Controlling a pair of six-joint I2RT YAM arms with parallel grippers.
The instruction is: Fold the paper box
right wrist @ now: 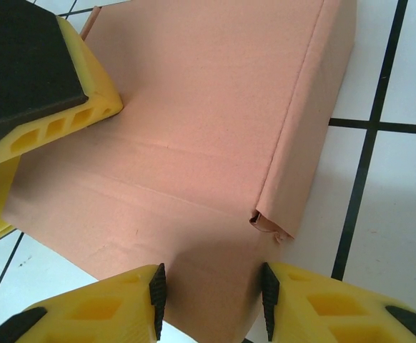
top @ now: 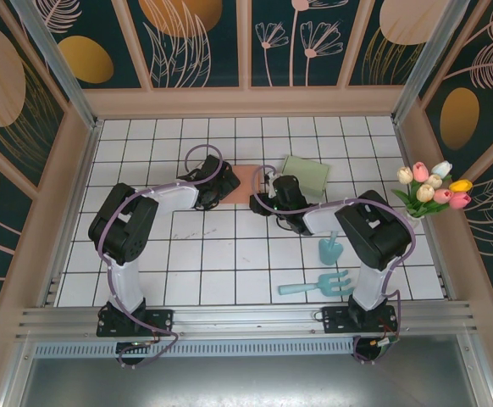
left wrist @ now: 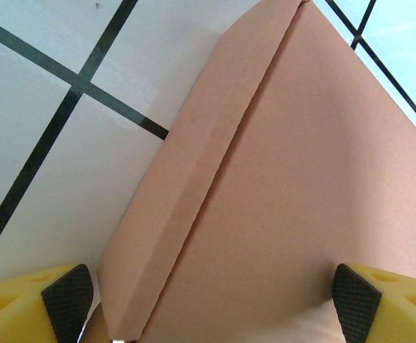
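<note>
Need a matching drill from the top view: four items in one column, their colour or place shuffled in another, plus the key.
Items:
1. paper box
2. tulip bouquet
3. toy rake
4. card sheet

Descriptions:
a. light blue, closest to the near edge
b. mixed colours, far right edge
c. salmon pink, flat at the centre
d. pale green, lying just right of the pink item

Pairs: 1-c, 2-b, 3-a, 4-d

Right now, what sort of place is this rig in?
Probably a staged robot test cell, not a real room: a white gridded table boxed in by floral panels, with props such as tulips and a toy rake.
</note>
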